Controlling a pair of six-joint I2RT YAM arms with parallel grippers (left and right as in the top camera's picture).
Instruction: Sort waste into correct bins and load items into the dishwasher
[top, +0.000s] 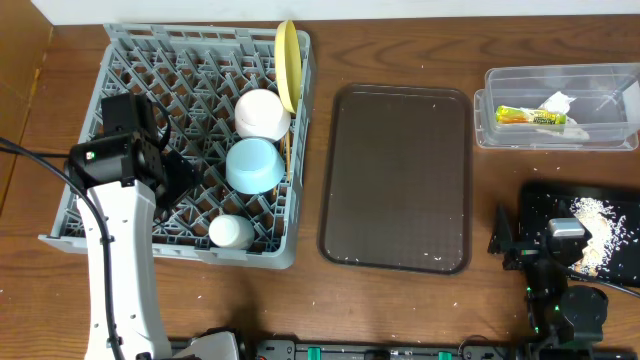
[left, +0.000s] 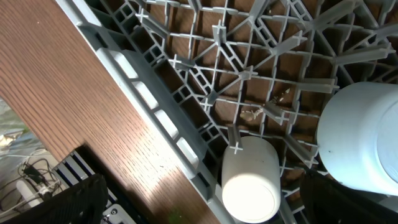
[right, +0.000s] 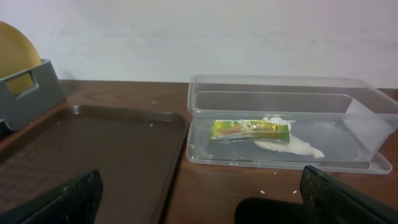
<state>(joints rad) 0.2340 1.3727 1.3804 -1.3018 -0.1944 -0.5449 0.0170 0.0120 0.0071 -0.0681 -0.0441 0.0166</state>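
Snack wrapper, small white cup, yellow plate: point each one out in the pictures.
snack wrapper (right: 250, 128), right wrist view, middle of its green-and-yellow face.
small white cup (left: 250, 196), left wrist view, the round end facing the camera.
yellow plate (top: 289, 62), overhead view, middle of its upright edge.

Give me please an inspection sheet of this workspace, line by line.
Surface: wooden table, grain visible.
Job's things: dish rack holds yellow plate, white bowl, light blue bowl, white cup; clear tub holds snack wrapper and tissue; black bin holds crumbs.
Clutter: brown tray with pale specks.
Pincers: left pincer open over the rack; right pincer open, empty.
Cables: black cable beside left arm.
Surroundings: white wall.
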